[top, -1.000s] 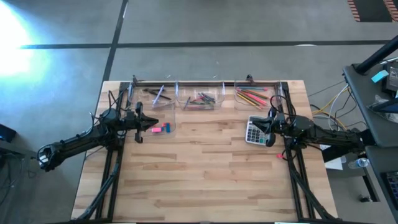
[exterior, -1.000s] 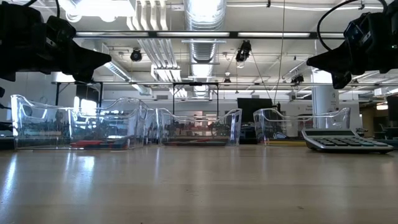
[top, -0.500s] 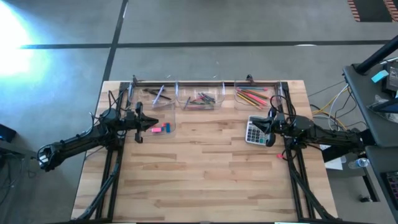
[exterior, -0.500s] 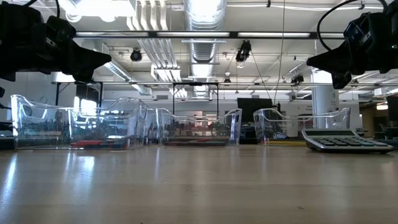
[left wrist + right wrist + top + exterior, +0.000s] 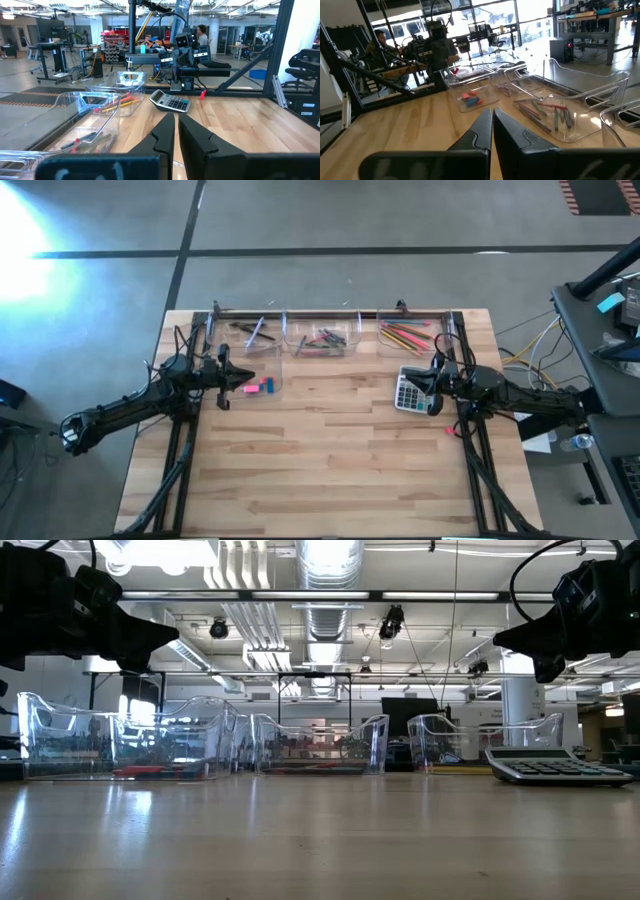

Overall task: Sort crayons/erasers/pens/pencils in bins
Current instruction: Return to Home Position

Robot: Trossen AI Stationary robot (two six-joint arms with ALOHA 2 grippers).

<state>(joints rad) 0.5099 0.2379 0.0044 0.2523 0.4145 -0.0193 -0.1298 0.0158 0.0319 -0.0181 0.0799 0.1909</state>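
The left pincer (image 5: 176, 119) and right pincer (image 5: 492, 111) are pressed together, empty; the pencils (image 5: 404, 335) look light, stiff, best pinched mid-shaft.

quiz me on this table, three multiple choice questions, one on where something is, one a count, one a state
1. Where is the calculator?
A) inside a bin
B) on the bare table, by the bin of pencils
C) at the left edge

2. How many clear bins are there?
A) two
B) four
C) six

3. What does the right gripper hold?
A) an eraser
B) a pencil
C) nothing

Answers:
1 B, the high view shows it on the wood beside that bin.
2 B, three in the far row plus a nearer one with erasers.
3 C, its wrist view shows shut fingers with nothing between.
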